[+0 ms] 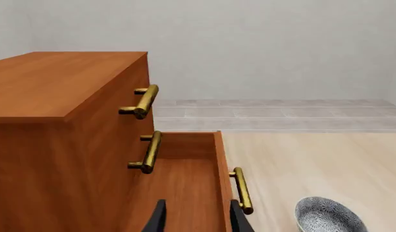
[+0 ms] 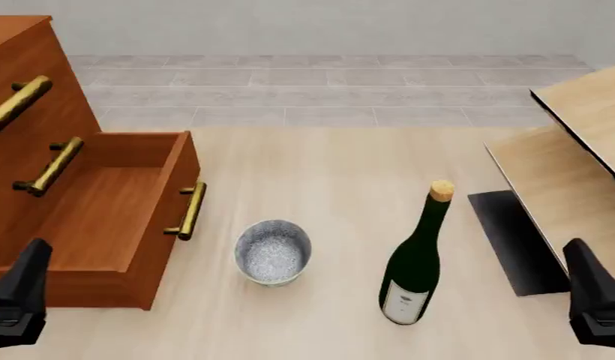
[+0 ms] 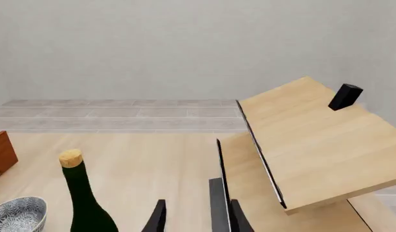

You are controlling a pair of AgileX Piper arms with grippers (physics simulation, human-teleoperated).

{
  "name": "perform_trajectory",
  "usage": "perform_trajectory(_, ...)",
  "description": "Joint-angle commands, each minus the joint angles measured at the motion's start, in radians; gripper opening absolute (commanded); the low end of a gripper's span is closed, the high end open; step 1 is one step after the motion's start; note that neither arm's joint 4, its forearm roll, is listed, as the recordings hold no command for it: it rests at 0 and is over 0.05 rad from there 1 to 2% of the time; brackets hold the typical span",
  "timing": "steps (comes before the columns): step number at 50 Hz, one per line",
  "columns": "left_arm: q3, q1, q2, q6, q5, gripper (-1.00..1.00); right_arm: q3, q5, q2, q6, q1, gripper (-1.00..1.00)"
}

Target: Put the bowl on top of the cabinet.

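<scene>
Speckled bowl [image 2: 272,253]: on desk [image 2: 337,172], just beside cabinet [image 2: 47,217] open drawer front.
Nearer arm: left gripper [image 2: 17,300], jaws apart, empty.
Right gripper [image 2: 595,304]: right of wine bottle [image 2: 415,259], jaws apart, empty.

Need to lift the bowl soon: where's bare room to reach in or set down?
Free: cabinet top; table beyond the bowl; the gap between bowl and wine bottle. Tight: between the open drawer handle and the bowl; right side, by the pale furniture.
</scene>
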Motion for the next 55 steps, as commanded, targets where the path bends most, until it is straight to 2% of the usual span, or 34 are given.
perform_trajectory(1,0.0,-0.006,-0.001,0.004,0.006,1.0,-0.003,-0.001,0.004,0.0,0.0,1.0)
perform_trajectory(18,-0.014,-0.048,0.008,0.062,0.008,1.0,-0.003,-0.001,0.005,0.0,0.0,1.0)
perform_trajectory(21,-0.019,-0.08,0.11,0.068,-0.055,1.0,-0.003,-0.001,0.005,0.001,0.0,1.0)
perform_trajectory(29,-0.05,-0.203,0.247,0.112,-0.116,1.0,-0.003,-0.001,0.005,0.0,0.0,1.0)
perform_trajectory(36,-0.052,-0.219,0.477,0.118,-0.292,1.0,-0.003,-0.001,0.005,0.0,0.0,1.0)
perform_trajectory(39,-0.046,-0.229,0.518,0.15,-0.344,1.0,-0.003,-0.001,0.005,0.0,0.0,1.0)
perform_trajectory(41,-0.055,-0.227,0.57,0.142,-0.376,1.0,-0.003,-0.001,0.004,0.0,0.0,1.0)
perform_trajectory(48,-0.102,-0.251,0.644,0.158,-0.4,1.0,-0.003,-0.001,0.005,0.0,0.0,1.0)
perform_trajectory(55,-0.183,-0.271,0.705,0.122,-0.365,1.0,-0.003,-0.001,0.005,0.0,0.0,1.0)
